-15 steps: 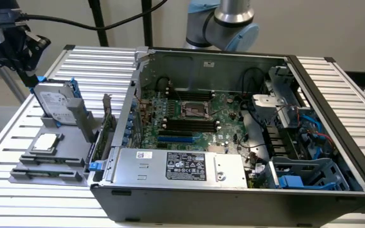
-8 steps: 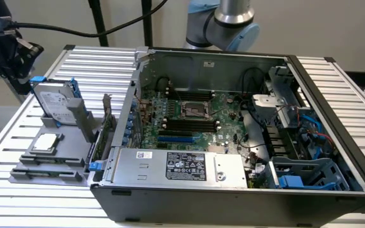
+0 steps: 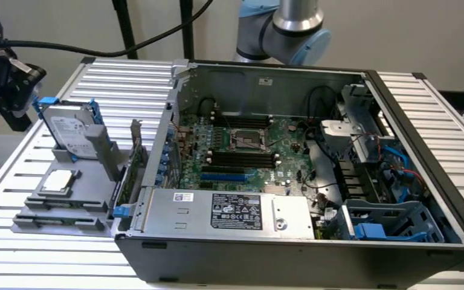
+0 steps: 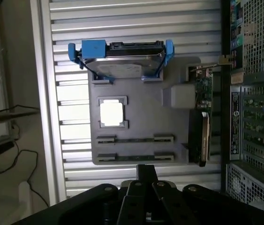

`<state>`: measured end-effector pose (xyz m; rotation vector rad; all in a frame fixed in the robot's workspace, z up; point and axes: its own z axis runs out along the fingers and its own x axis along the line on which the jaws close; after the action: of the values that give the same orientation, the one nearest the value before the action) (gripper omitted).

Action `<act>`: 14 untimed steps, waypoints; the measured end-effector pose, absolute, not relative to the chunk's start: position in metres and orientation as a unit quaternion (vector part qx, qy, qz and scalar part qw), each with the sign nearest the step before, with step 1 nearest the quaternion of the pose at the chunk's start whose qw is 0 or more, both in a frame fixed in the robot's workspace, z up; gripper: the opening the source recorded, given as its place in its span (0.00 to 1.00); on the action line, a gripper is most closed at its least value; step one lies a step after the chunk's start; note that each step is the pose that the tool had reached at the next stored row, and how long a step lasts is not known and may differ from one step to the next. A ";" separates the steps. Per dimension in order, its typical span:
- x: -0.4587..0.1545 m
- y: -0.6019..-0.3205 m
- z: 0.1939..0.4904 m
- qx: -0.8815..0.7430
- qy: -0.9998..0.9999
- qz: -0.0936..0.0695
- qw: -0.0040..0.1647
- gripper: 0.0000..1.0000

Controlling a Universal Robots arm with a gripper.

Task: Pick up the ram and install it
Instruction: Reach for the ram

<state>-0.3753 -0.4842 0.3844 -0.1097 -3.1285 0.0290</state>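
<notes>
The claw (image 4: 147, 174) hung above the slatted counter (image 4: 71, 117) with its fingers pressed together and nothing between them. The ram (image 4: 135, 156) stood on edge in the grey tray (image 4: 146, 108), below the claw and just ahead of its tips, and was the nearest thing to it. A second thin stick (image 4: 135, 139) sat in a matching cradle just beyond, parallel to the first. Both had their long axis running crosswise in front of the claw, so the narrow top edge was what faced it. Farther out from the claw lay the square processor chip (image 4: 111, 113), then the hard drive (image 4: 122, 65) upright in its blue rails. The wrist view gave this layout in plan, the sticks reading as dark slivers between their end clips. The exterior view added the inside of the open computer case (image 3: 296, 254), off to the claw's side and right beside the tray, with the black memory slots (image 3: 240, 158) on the motherboard. It also put the claw well above the tray, by my reading not yet down at the ram.
</notes>
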 end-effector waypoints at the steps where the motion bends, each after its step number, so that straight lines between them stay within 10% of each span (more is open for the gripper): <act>1: -0.375 -0.487 0.384 -0.035 -0.999 0.010 0.006 0.11; 14: -0.375 -0.494 0.382 -0.023 -1.000 0.021 0.006 0.11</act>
<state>-0.3750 -0.4935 0.3820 -0.0711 -3.1281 0.0646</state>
